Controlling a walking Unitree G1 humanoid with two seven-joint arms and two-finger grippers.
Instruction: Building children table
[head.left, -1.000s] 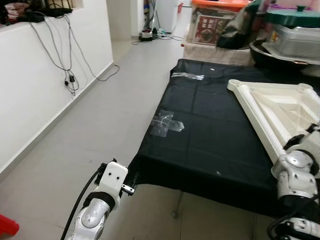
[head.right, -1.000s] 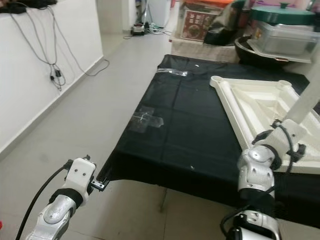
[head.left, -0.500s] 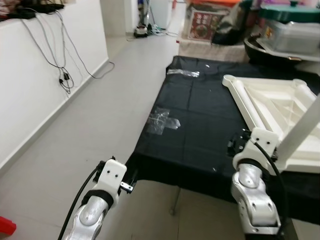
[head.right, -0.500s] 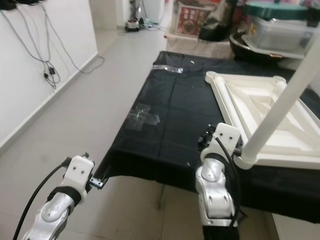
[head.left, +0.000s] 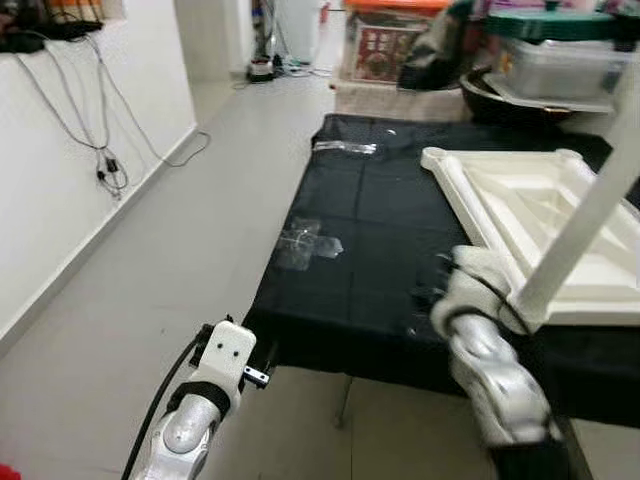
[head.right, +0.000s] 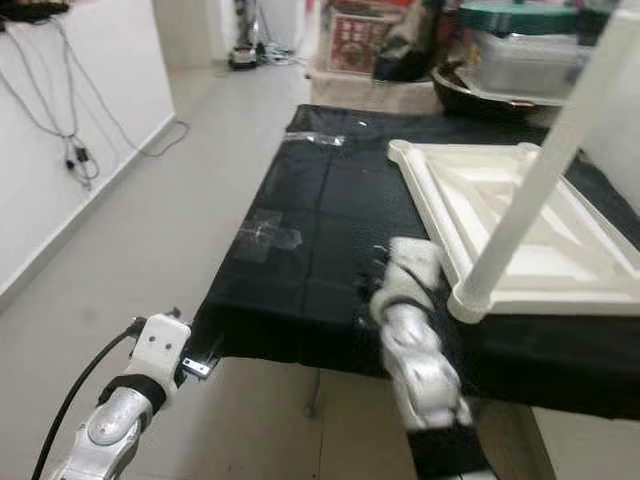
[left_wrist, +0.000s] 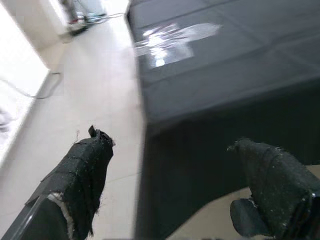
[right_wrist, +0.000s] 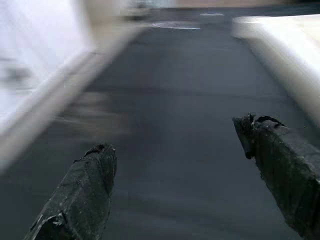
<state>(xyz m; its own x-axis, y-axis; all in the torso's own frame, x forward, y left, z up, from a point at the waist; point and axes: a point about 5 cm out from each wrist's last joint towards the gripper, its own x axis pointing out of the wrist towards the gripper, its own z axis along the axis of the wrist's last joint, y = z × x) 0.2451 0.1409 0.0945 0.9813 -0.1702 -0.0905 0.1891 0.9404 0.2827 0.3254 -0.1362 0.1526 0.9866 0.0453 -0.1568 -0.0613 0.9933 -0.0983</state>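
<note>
An upturned white plastic tabletop (head.left: 505, 195) lies on a low table draped in black cloth (head.left: 385, 250). One white leg (head.right: 540, 165) stands slanting up from the tabletop's near corner (head.right: 470, 300). My right arm (head.left: 478, 340), blurred with motion, reaches over the cloth just left of that corner. In its wrist view the right gripper (right_wrist: 175, 136) is open over bare black cloth, with the tabletop's edge (right_wrist: 280, 37) off to one side. My left gripper (left_wrist: 170, 142) is open and holds nothing. It hangs low beside the cloth's near left corner (head.left: 262, 330).
Clear tape patches (head.left: 308, 240) are stuck on the cloth. Boxes, a lidded pot and containers (head.left: 545, 50) crowd the far end. A white wall with hanging cables (head.left: 105, 150) runs along the left, with open grey floor (head.left: 190, 250) between it and the table.
My right arm has swung left, away from the leg's base and out over the black cloth. The head camera has shifted. The left arm has hardly moved.
</note>
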